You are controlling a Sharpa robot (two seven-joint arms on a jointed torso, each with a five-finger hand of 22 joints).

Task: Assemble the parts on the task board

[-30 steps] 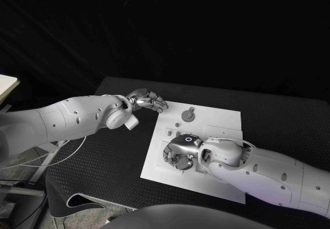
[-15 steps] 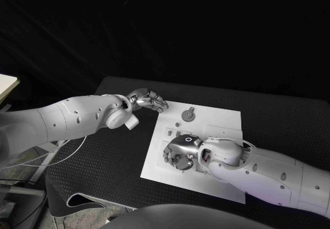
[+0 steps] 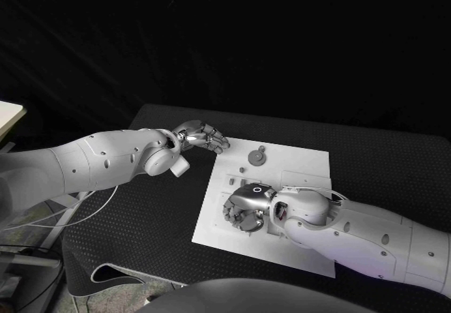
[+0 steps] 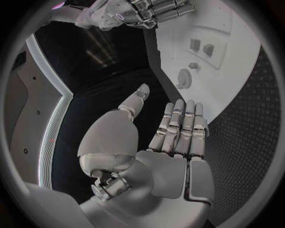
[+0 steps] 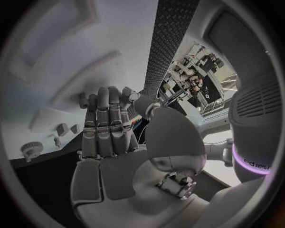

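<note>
Right hand sits over the near-left part of the task board in the head view, its fingers curled down toward the plate; whether anything is pinched beneath them cannot be told, since the hand covers that spot. Farther along the board a round grey gear-like part stands free, with small pegs just near of it. The left hand hovers off the board's far-left corner above the black worktop, fingers bent in together and holding nothing that can be seen.

From the left wrist, the left hand shows its fingers side by side and nearly straight, thumb apart, palm bare. Beyond them lie the task board, the gear-like part and two small blocks on a thin raised plate; the right hand is at the rim.

From the right wrist, the right hand has its fingers close together, tips well above the board; a small piece near the tips is too indistinct to name.

The parts look small, stiff and light, probably slick, so a fingertip pinch on the gear's rim seems the likeliest hold. Seats under the right hand are hidden.
</note>
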